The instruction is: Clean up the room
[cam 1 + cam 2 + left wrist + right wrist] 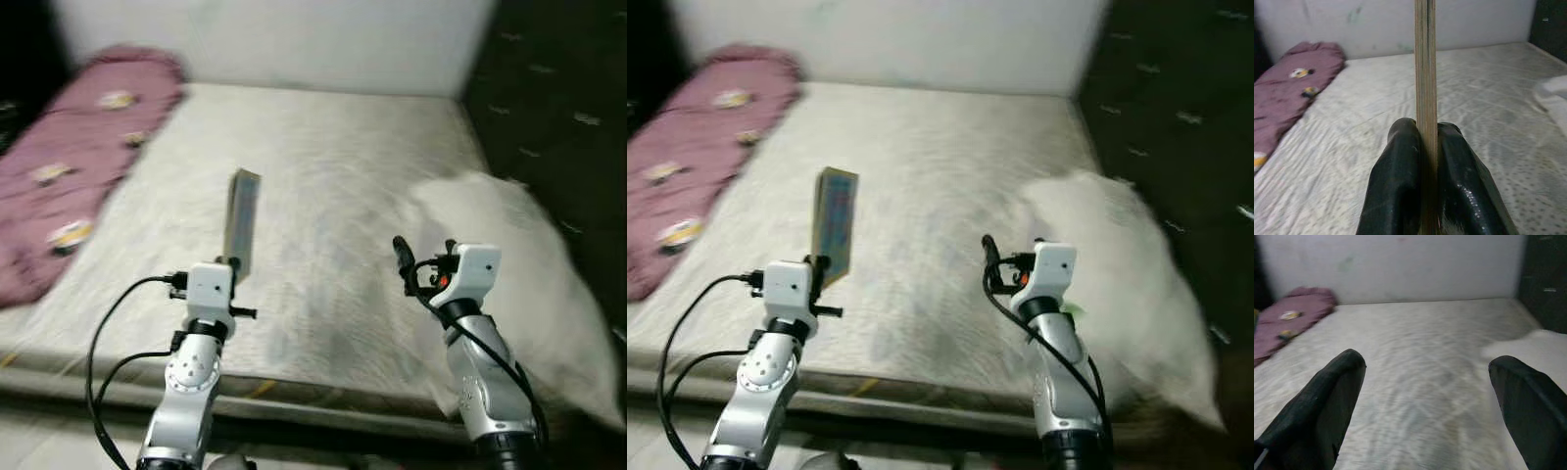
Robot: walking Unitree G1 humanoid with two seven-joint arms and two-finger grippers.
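My left end effector clenched on upright book | right end effector released, mid-frame | bed bare centre | pillow right edge | maroon blanket upper left

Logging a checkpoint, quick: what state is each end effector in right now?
Left end effector: closed, holding a thin book upright.
Right end effector: open, holding nothing.

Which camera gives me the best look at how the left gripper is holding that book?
The left wrist view: the book stands edge-on, upright, pinched between the left gripper fingers. The right eye view shows the book's cover over the bed, but the grip itself sits behind the wrist. The left eye view shows it narrower. The right wrist view looks elsewhere.
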